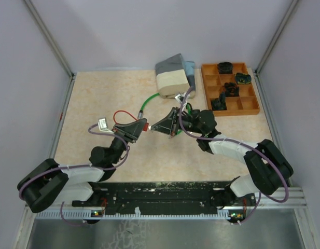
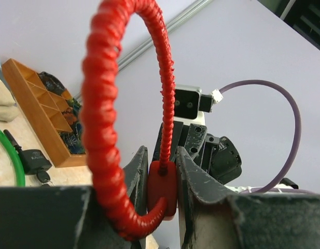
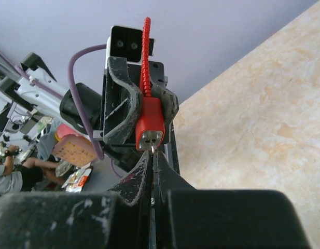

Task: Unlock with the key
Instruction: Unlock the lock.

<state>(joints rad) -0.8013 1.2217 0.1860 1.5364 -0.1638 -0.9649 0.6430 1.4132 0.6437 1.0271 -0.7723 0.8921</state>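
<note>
A red lock (image 3: 149, 123) with a ribbed red cable loop (image 2: 100, 129) hangs in mid-air above the table. My left gripper (image 2: 161, 155) is shut on the lock's body (image 2: 162, 187), one jaw on each flat side. In the top view the lock (image 1: 144, 125) sits between both grippers. My right gripper (image 3: 152, 155) is shut on the key (image 3: 152, 149), a thin metal blade pinched edge-on between the jaws. The key's tip meets the lock's metal keyhole face (image 3: 151, 138). From above, the right gripper (image 1: 155, 127) points left at the left gripper (image 1: 139, 126).
A wooden compartment tray (image 1: 251, 106) with dark small items stands at the back right. A grey and beige pouch (image 1: 172, 78) lies at the back middle. A green cable (image 1: 148, 102) curves beside it, with a black fob (image 2: 35, 158) near it.
</note>
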